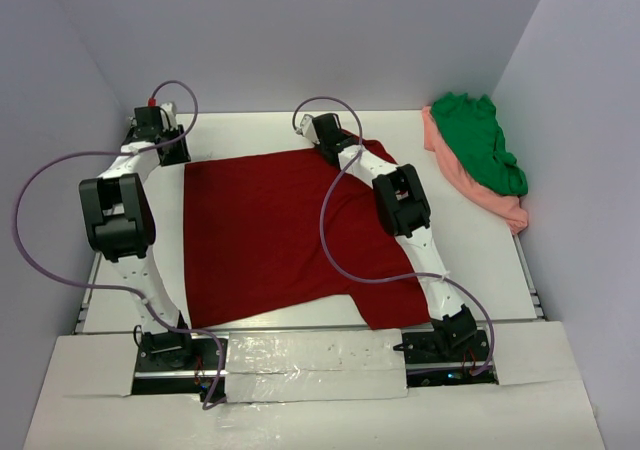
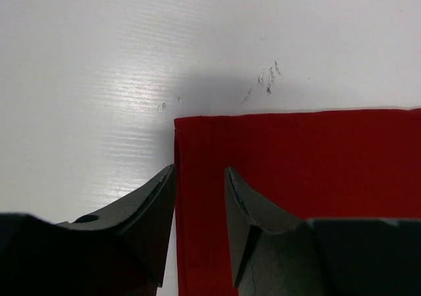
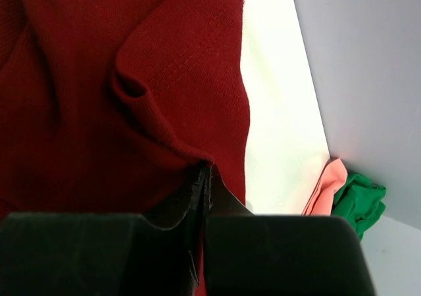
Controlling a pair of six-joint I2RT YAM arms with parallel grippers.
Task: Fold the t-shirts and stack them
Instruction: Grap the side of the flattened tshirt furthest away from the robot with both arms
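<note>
The dark red t-shirt (image 1: 270,235) lies spread on the table (image 1: 470,260). The right gripper (image 3: 207,171), pressed together, pinches a thin fold at its far right. The left gripper (image 2: 199,171) stands spread astride the far-left corner, gripping nothing. A one-sided pull would likely skew or bunch the shirt.

Dark red cotton t-shirt (image 1: 270,235) spread across the white table (image 1: 480,260); at its far right, bright green t-shirt (image 1: 480,150) atop salmon pink t-shirt (image 1: 490,198).

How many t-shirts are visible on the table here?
3. The dark red t-shirt lies spread across the middle of the table; the green t-shirt sits crumpled on the salmon pink t-shirt at the far right, by the wall. Another could be hidden under that pile.
</note>
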